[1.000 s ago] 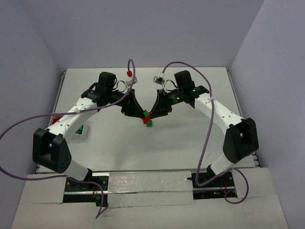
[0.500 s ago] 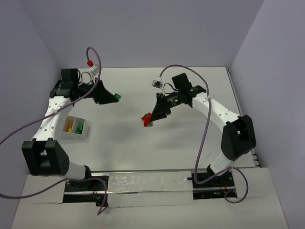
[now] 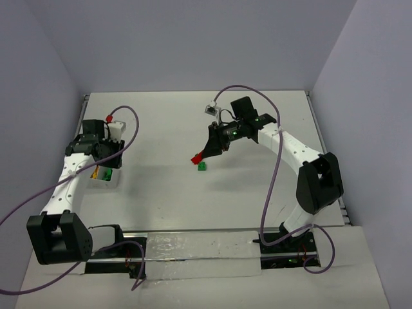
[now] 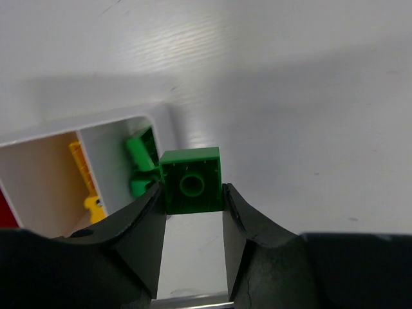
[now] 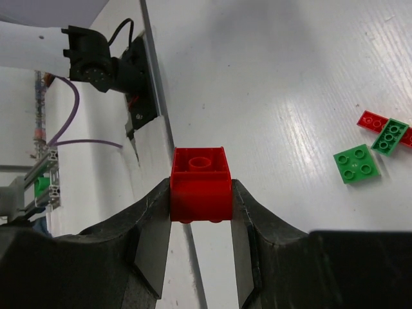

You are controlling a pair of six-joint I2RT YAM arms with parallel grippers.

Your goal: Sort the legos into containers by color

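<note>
Top external view: two robot arms reach across a white table, each carrying one small brick. At the left of the frame, the left gripper hangs over a white divided container. Its wrist camera shows the jaws partly closed, pinching a green brick by its sides, hollow underside toward the lens. In that view the brick sits just past the container's rounded corner, beside a compartment holding green pieces; the next compartment holds yellow pieces, and a sliver of red shows at the far left edge. Near the centre of the top view, the right gripper is lifted off the table. Its wrist camera shows the jaws partly closed, clamping a red brick on both sides. At the right of that view, a flat green plate lies on the table, and just above it a red-and-green pair.
</note>
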